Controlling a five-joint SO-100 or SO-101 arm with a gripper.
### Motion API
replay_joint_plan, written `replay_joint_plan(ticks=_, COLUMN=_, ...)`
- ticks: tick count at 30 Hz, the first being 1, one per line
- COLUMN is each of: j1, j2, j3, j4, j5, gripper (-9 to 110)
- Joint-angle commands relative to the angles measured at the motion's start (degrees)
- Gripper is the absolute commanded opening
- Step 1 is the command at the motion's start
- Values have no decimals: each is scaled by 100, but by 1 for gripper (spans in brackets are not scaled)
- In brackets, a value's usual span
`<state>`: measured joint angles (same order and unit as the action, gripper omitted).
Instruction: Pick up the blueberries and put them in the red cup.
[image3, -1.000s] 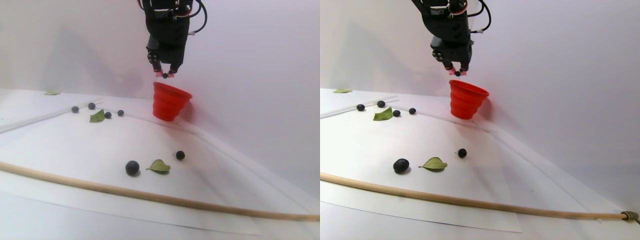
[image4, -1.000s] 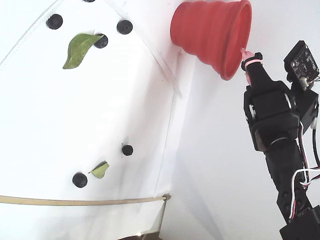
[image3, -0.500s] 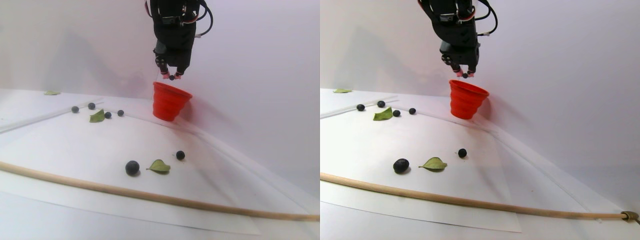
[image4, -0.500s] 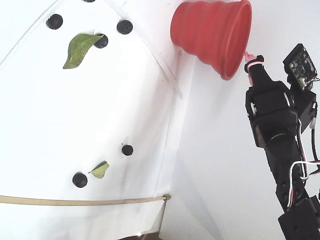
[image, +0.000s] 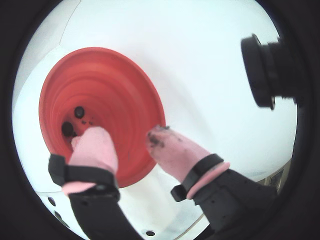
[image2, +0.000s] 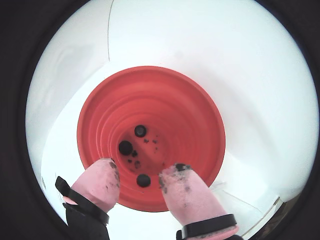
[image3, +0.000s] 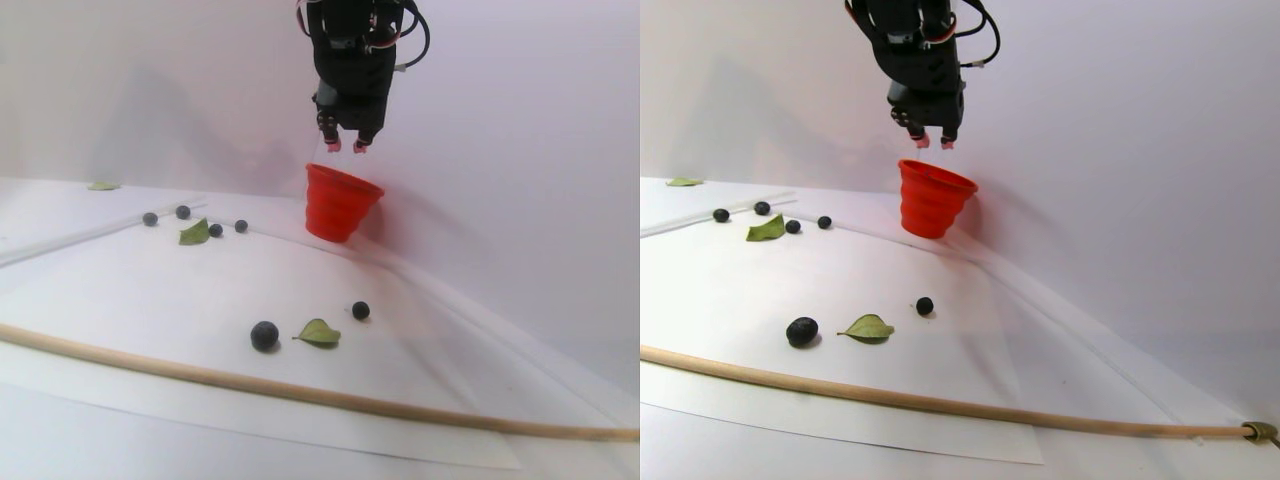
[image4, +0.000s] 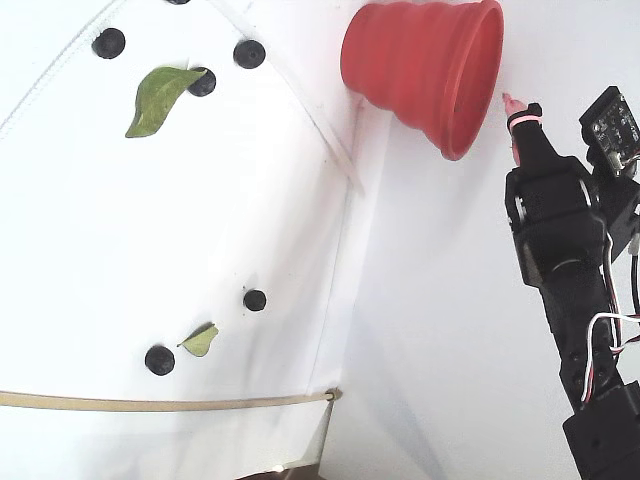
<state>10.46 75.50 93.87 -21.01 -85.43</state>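
White paper on a table by a white wall. The red cup holds 3 blueberries. My gripper is spread, empty, above it.

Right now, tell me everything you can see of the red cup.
The red cup is bright red, plastic-looking, with stepped ribbed sides narrowing from a wide round rim to a smaller base. It stands upright on the white surface, close to the back wall in the stereo pair view. Inside, a wrist view shows three blueberries and dark specks on its floor. The hand hovers open above the rim, its pink fingertips apart, not touching the cup.
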Motion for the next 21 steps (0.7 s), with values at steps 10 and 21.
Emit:
replay_joint_plan(ticks=10, j1=352, j2=501, j3=-255, j4=26, j5=0, gripper=17)
replay_joint_plan(ticks=21, j1=325, j2=1046, j3=343, j4=88, j5=44, gripper=16)
